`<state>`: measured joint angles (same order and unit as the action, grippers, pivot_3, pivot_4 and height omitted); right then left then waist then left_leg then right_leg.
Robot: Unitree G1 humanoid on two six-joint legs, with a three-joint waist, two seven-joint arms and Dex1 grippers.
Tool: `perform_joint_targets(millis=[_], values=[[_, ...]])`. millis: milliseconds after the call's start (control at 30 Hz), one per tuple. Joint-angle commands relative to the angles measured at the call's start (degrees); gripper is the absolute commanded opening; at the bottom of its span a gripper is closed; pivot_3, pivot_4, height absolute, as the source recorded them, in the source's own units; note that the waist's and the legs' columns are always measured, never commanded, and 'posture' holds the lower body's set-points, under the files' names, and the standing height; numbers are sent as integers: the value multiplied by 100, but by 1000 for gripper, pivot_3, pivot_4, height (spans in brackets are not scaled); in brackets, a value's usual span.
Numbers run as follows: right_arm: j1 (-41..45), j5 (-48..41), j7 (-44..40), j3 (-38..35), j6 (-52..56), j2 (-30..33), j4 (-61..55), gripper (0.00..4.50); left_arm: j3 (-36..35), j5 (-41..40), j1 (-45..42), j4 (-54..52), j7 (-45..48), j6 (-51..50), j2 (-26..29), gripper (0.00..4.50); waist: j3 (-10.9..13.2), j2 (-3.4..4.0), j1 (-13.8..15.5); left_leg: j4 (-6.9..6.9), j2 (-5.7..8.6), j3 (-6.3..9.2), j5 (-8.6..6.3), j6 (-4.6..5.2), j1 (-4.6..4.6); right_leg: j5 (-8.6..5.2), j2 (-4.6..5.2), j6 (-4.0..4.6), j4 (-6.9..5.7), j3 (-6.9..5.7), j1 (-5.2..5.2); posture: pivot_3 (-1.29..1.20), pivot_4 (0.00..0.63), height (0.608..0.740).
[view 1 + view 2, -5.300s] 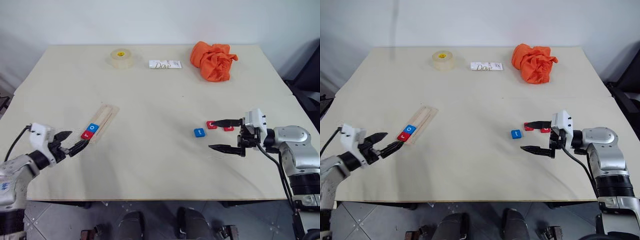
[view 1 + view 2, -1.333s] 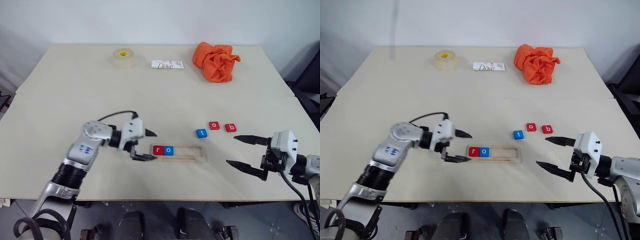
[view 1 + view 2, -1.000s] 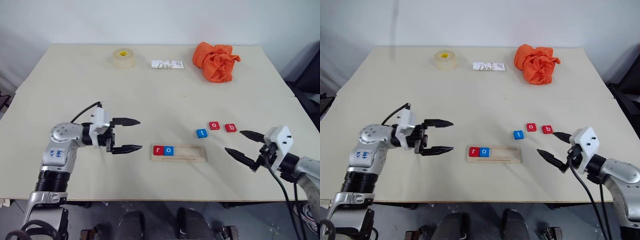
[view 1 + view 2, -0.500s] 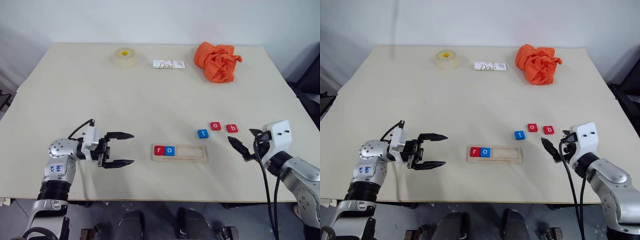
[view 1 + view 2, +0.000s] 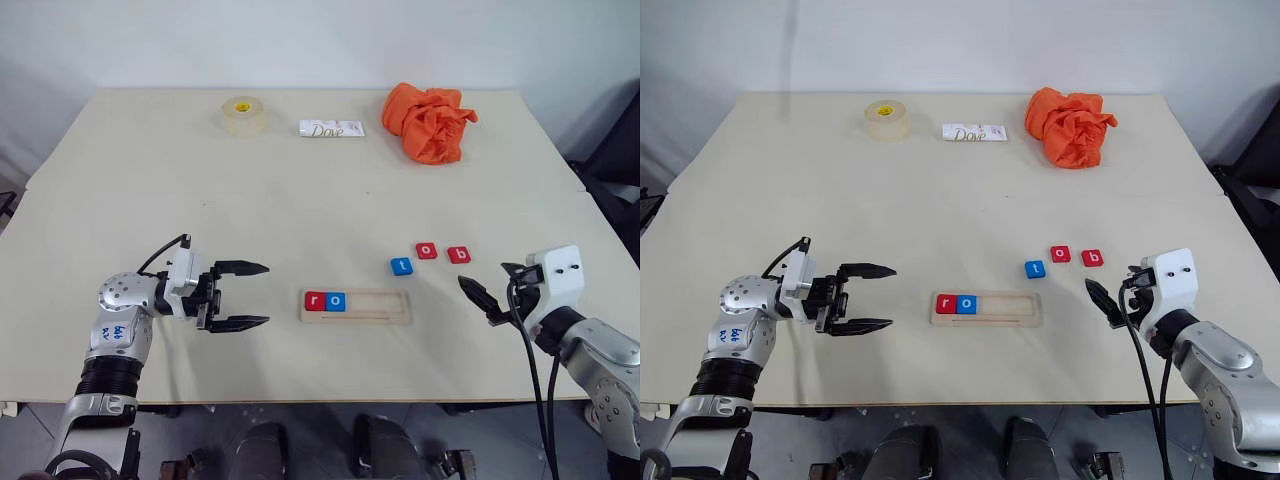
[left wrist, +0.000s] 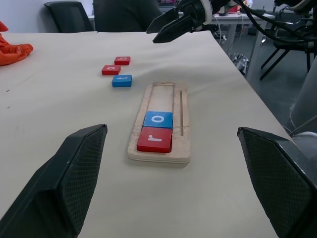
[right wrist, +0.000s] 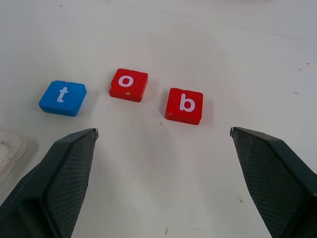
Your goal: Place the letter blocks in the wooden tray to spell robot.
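Tray (image 5: 370,306): r, o; three tiles (image 5: 428,258) loose

White lowercase letters are showing on the tiles: a red "r" tile (image 6: 154,139) and a blue "o" tile (image 6: 158,119) are sitting in the wooden tray (image 6: 184,130). Loose on the surface (image 5: 300,190) are lying a blue "t" tile (image 7: 63,97), a red "o" tile (image 7: 129,85) and a red "b" tile (image 7: 184,105). A white packet (image 5: 331,128) is reading "Dove".
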<state>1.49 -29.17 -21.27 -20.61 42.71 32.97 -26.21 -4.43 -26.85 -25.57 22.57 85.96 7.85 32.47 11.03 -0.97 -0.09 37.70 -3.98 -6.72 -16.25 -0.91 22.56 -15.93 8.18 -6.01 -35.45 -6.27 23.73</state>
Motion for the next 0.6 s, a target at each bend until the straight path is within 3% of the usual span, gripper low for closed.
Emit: perform_joint_targets(millis=[33, 367, 600], values=[[309, 45, 188, 34, 51, -65, 154, 4500, -13, -136, 27, -258, 206, -15, 39, 4479, 0, 0, -24, 0, 0, 0, 0, 0, -2, 0, 0, 0, 0, 1, -1, 0, 150, 740], [1470, 982, 486, 726, -611, -332, 2045, 4500, 5, -190, 293, -726, 30, -124, -19, 4479, 0, 0, -32, -5, -1, -3, 0, 0, 1, 0, -1, 0, 0, 1, 5, 0, 150, 740], [1800, 1232, 395, 910, -872, -403, 2702, 4500, -32, -206, 526, -1009, -133, -167, -54, 4479, 0, 0, -34, -5, -1, -5, 0, 0, 2, 0, -1, 0, 0, 2, 6, 0, 150, 740]])
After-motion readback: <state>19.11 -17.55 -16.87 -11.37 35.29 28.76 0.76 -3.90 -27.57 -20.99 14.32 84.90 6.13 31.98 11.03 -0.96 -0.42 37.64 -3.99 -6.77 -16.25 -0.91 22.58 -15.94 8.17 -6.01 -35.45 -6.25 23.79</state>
